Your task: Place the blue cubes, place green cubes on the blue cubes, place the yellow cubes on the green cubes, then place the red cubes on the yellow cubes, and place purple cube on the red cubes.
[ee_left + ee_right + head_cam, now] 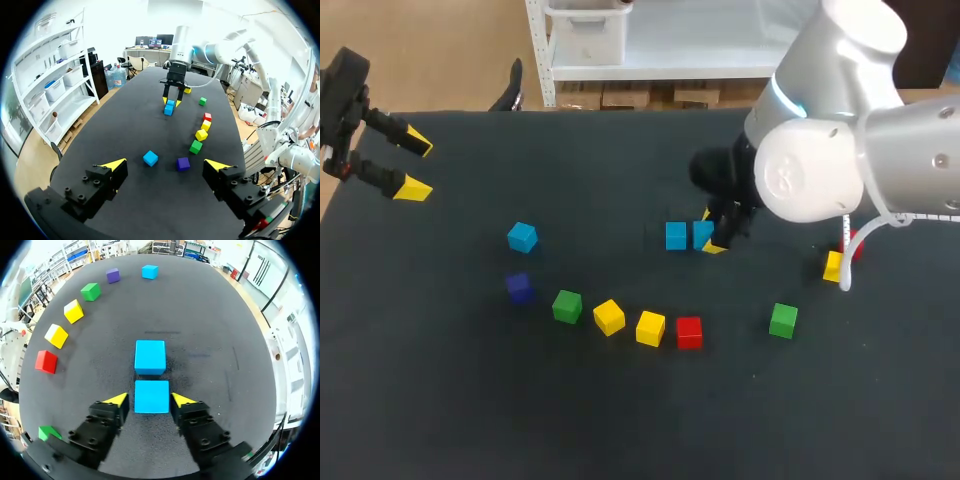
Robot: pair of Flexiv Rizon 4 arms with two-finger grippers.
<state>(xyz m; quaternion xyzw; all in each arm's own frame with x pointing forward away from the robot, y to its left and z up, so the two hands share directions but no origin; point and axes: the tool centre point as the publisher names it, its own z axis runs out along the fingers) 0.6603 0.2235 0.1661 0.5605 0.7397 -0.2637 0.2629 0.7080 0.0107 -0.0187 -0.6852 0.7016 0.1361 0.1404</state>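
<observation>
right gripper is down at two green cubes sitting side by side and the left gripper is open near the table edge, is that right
The cubes are blue, not green: the right wrist view shows one blue cube at the right gripper and the second blue cube just ahead of it. The left gripper is open near the table edge.

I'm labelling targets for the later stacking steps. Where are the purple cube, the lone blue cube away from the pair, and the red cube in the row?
purple cube (519, 287): head view, on its top face.
lone blue cube (522, 237): head view, on its top face.
red cube in the row (689, 331): head view, on its top face.
</observation>
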